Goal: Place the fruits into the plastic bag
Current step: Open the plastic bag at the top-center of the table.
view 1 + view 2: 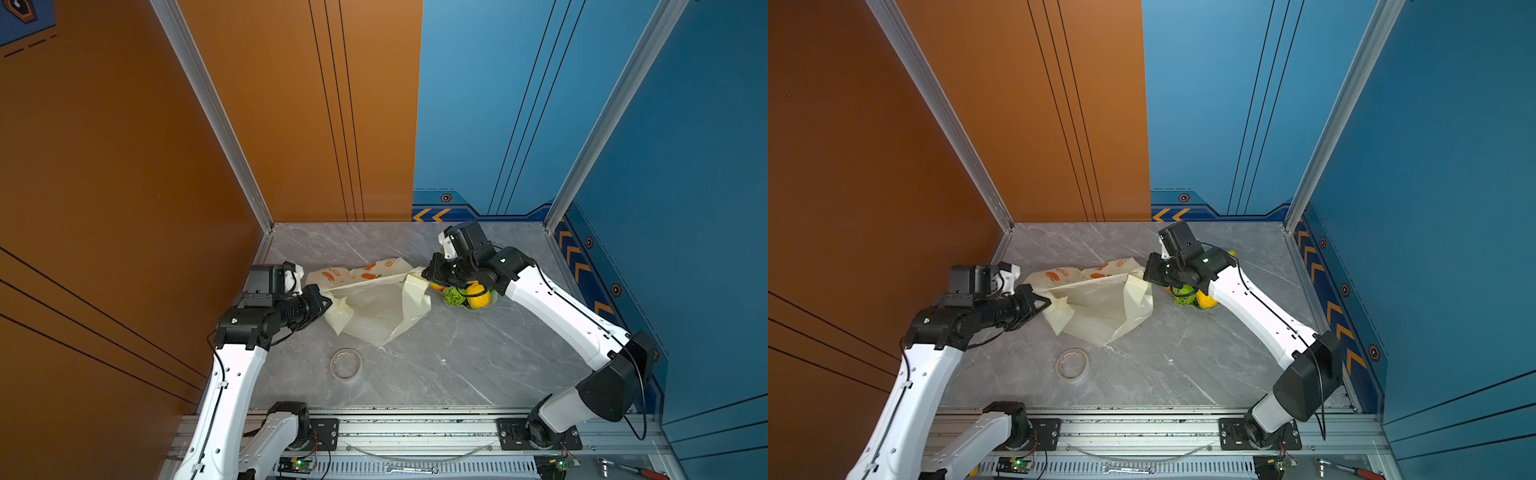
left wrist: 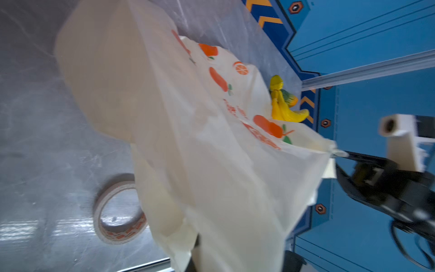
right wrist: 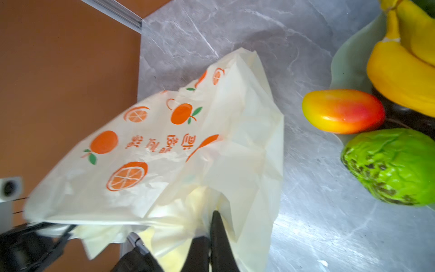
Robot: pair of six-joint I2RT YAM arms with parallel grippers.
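While our left end effector (image 1: 327, 304) and right end effector (image 1: 424, 274) each pinch an edge of the plastic bag (image 1: 374, 309), we see it stretched between them over the tabletop (image 1: 457, 365); the fruits (image 1: 453, 296) sit just beside it, outside.

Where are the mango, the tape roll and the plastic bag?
mango (image 3: 343, 111): right wrist view, middle of its body.
tape roll (image 2: 115, 235): left wrist view, printed side wall.
plastic bag (image 1: 374, 307): a top view, plain middle panel.
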